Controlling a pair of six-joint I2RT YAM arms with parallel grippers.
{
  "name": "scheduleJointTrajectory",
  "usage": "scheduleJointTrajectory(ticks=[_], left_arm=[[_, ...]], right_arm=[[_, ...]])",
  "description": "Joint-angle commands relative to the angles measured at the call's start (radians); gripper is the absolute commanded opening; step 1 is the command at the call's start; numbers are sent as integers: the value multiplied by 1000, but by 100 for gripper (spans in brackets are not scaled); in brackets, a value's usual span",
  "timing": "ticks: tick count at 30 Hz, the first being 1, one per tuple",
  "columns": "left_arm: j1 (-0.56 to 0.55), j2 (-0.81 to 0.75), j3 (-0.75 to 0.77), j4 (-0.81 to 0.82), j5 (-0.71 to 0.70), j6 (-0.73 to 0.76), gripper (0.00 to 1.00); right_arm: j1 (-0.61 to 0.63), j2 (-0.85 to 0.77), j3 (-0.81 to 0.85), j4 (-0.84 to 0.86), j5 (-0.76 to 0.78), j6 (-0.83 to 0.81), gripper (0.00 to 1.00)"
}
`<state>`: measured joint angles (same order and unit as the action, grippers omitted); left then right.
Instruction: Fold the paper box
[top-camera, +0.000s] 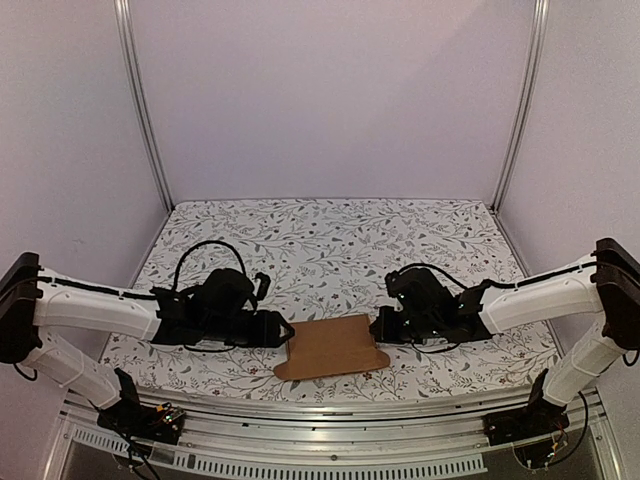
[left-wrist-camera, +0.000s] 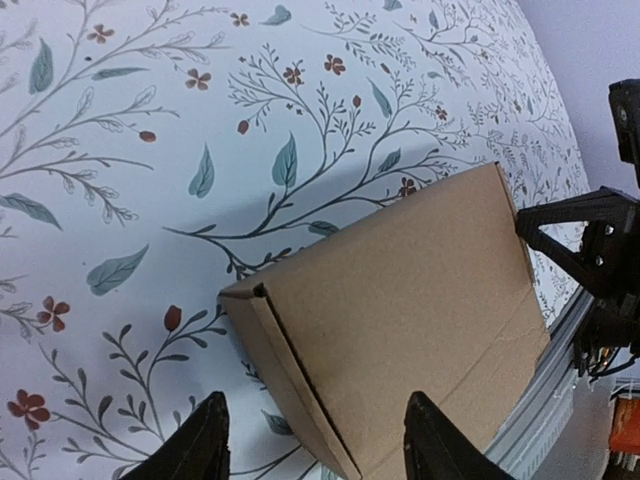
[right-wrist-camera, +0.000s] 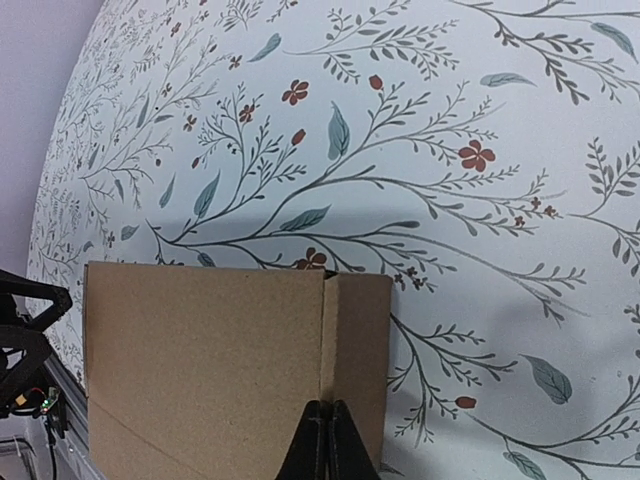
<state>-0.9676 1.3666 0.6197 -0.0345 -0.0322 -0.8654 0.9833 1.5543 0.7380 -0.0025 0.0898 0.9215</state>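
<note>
Flat paper box (top-camera: 330, 347) lengthwise 9-to-3 o'clock, table (top-camera: 330, 240) edge near at 6, room toward 12, left gripper (top-camera: 283, 330) spread, right gripper (top-camera: 381, 328) closed.

Floral-print table (top-camera: 330, 230), flat brown paper box (top-camera: 332, 347) lying on it — nr front edge, approx centre

L arm (top-camera: 95, 312) & R arm (top-camera: 545, 298): white tube links, black joints + wrist blocks. Thin black cable (top-camera: 210, 242) loops over each wrist. L gripper (left-wrist-camera: 315, 445), R gripper (right-wrist-camera: 325, 445): matte black tapered fingers (left-wrist-camera: 200, 450). Bases (top-camera: 145, 418) black w/ coloured wiring.
</note>
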Motion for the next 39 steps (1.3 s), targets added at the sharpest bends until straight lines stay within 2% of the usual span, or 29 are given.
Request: scheduleJointTrajectory(ticks=[1,5,8,21,32,39], left_arm=[[23,-8,-37,46,70,3,61],[35,13,-73,133,138,-19,82],[43,33,-99,199,179,-46,86],[64,111,-153,397,270,-138,86],[89,217,-195,643,347,-251,85],[104,256,-192,719,384,-290,78]], right_arm=[[-9,28,-36,-31,-7,-1,0],[-10,26,-51,-34,10,-3,0],[-10,20,-68,-37,25,0,0],[-13,-15,-126,-48,57,17,0],[-12,-38,-154,-48,71,17,0],[-12,-46,-158,-48,76,14,0]])
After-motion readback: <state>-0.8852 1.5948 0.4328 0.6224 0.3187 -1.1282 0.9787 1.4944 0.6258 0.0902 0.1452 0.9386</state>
